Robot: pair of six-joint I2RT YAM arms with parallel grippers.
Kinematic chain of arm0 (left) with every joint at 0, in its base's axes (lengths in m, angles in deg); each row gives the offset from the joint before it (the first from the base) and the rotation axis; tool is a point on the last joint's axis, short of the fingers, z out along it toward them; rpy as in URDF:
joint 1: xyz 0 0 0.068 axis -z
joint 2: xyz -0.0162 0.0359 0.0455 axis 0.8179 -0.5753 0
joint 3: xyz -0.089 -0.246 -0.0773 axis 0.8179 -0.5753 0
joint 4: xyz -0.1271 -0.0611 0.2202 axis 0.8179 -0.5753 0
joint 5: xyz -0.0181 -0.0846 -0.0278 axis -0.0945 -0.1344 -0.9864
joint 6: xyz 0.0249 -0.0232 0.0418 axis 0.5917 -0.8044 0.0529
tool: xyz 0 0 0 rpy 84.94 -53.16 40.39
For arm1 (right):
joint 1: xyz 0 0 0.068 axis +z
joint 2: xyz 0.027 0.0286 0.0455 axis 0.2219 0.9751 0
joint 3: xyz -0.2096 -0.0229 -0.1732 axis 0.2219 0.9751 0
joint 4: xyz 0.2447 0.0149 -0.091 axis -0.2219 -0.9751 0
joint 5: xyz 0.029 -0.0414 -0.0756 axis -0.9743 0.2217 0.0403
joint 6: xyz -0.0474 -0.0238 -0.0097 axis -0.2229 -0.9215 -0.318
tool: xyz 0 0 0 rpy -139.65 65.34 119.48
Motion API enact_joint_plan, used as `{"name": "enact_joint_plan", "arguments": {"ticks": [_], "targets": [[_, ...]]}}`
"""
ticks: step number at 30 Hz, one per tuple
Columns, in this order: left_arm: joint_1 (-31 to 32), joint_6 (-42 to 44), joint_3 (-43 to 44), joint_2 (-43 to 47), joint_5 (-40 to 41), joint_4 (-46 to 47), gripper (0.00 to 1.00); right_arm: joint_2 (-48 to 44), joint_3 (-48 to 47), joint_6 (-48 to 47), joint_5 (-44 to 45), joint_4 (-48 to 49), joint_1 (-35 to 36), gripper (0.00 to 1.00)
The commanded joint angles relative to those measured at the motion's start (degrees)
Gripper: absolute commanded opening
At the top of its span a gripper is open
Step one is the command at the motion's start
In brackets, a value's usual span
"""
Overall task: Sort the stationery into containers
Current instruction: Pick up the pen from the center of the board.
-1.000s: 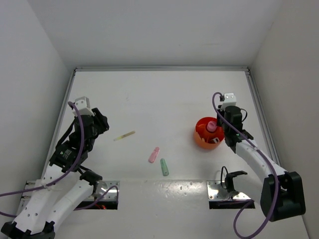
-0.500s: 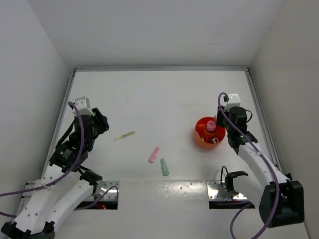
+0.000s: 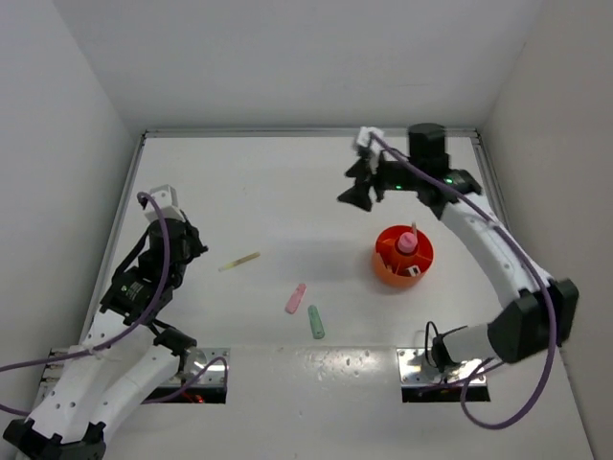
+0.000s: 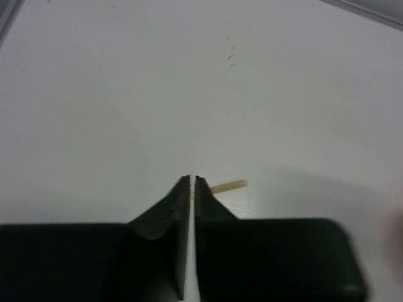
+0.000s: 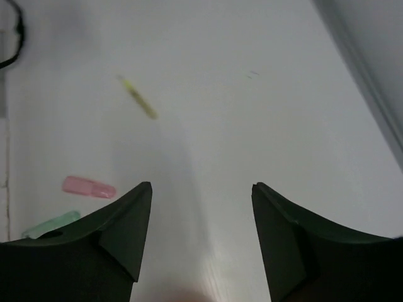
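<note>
The round orange-red container (image 3: 391,269) stands right of centre, and a thin pale stick (image 3: 407,241) stands upright in it. On the table lie a thin yellow stick (image 3: 239,261), a pink marker (image 3: 296,298) and a mint-green marker (image 3: 315,322). My right gripper (image 3: 352,196) hangs open and empty behind and to the left of the container. Its wrist view shows its wide jaws (image 5: 201,185) over bare table, with the yellow stick (image 5: 138,97), pink marker (image 5: 89,187) and green marker (image 5: 53,223) beyond. My left gripper (image 3: 196,247) sits left of the yellow stick. It is shut (image 4: 192,179) on nothing, with the stick (image 4: 228,185) just past its tips.
A raised rail (image 3: 306,132) edges the table at the back and down both sides, with white walls beyond it. The arm bases and their metal mounting plates (image 3: 436,369) sit at the near edge. A purple cable (image 3: 153,287) loops along each arm.
My right gripper opened, lifted off the container and swung back and to the left, leaving the thin pale stick in it. My left gripper's jaws closed to a thin slit.
</note>
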Motion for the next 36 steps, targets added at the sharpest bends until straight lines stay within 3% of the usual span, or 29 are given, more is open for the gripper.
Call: {"name": "enact_joint_plan", "arguments": {"ticks": [1, 2, 4, 6, 12, 19, 24, 36], "targets": [[-1.05, -3.46, 0.68, -0.03, 9.44, -0.99, 0.19, 13.9, -5.49, -12.46, -9.58, -13.35, 10.97, 0.66], [-1.05, -5.04, 1.47, -0.03, 12.27, -2.39, 0.59, 16.57, -6.55, -12.47, -7.88, -12.57, 13.19, 0.69], [-1.06, -8.03, 1.48, 2.16, 15.98, -4.25, 0.81, 21.4, -10.41, -13.78, -4.89, -12.56, 17.06, 0.73], [-1.06, -8.83, 1.48, 3.74, 18.8, -4.96, 0.94, 28.15, -15.31, -13.79, 0.46, -11.77, 22.25, 0.75], [-1.06, -12.17, 2.01, 9.8, 23.28, -7.51, 0.93, 44.52, -36.49, -14.31, 11.99, -13.96, 30.34, 0.76], [-1.06, -12.18, 2.01, 11.83, 22.67, -7.51, 0.87, 52.18, -37.15, -18.18, 21.21, -7.99, 37.73, 0.6], [-1.06, -11.65, 2.01, 11.83, 21.53, -6.98, 0.87, 56.67, -40.31, -17.57, 26.58, -3.78, 40.2, 0.41], [-1.06, -10.95, 2.01, 12.36, 19.86, -6.36, 0.87, 62.12, -44.35, -16.07, 28.61, -3.77, 41.25, 0.41]]}}
